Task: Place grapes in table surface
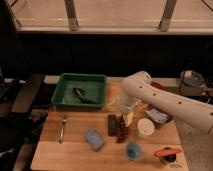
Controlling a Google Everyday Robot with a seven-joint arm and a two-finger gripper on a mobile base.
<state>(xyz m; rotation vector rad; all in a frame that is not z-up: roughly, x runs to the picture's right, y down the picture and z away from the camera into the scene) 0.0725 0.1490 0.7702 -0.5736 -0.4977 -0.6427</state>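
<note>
Claw [126, 118] hangs from the white arm over mid-desk, right at the top end of the grapes [122, 132]; cannot tell whether it grips them or has let go. Grapes sit at 6 o'clock of the claw and appear to rest on the desk [60, 156], tan planks with visible seams. They are a long, bumpy bunch of small dark reddish round berries. Step, as judged: reach down to the grapes. Next move calls for lowering and closing on the grapes, then a straight lift that does not drag the bunch. Flat black bar [113, 125] lies at 9 o'clock of the grapes, just beside. Blue sponge [93, 139] at 8 o'clock, soft block. White round cup [145, 127] at 3 o'clock. Green plastic tray [64, 102] at 10 o'clock, well apart, smooth-walled.
</note>
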